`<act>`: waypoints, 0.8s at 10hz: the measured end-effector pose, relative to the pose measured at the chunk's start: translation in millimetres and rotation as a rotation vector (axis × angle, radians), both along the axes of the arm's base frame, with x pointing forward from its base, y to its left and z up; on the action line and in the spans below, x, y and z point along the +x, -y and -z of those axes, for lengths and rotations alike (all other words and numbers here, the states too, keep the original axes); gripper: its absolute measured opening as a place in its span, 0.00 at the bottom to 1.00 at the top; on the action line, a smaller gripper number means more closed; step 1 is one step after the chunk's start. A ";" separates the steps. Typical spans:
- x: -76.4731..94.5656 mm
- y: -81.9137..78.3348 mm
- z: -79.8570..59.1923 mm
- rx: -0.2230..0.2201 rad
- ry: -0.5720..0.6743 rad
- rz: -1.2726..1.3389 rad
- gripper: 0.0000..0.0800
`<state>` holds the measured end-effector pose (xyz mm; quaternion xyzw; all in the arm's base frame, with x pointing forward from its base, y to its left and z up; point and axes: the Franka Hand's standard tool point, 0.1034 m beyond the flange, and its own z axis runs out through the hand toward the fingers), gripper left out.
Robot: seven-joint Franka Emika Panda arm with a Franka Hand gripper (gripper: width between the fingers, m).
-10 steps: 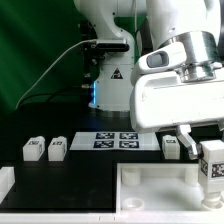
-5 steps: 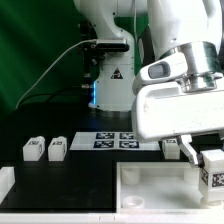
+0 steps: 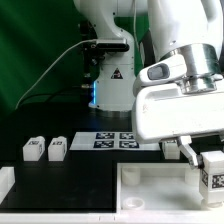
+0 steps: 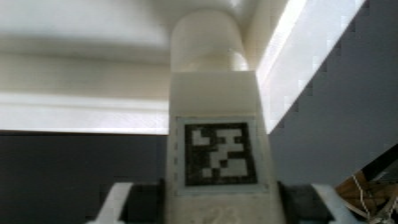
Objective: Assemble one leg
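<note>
End effector is clamped on the leg, which it holds upright. The leg sits lower than a second ago, and the descent is now nearly stalled. It stands in a corner socket of the tray-like piece at the exterior view's right edge. Judgement: insertion has begun; how firmly it sits cannot be told.

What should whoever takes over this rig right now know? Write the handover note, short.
End effector: shut on the leg, held upright in a corner socket of the tray-like piece, at the exterior view's right.
Spare leg and its neighbour stand at the exterior view's left; third spare leg is behind the end effector.
Done: one leg grasped.
Left: fixing it to the tray-like piece; how firmly it sits cannot be judged.
</note>
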<state>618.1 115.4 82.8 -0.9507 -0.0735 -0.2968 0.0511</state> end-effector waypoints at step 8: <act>-0.1 0.1 0.2 0.000 -0.001 0.000 0.81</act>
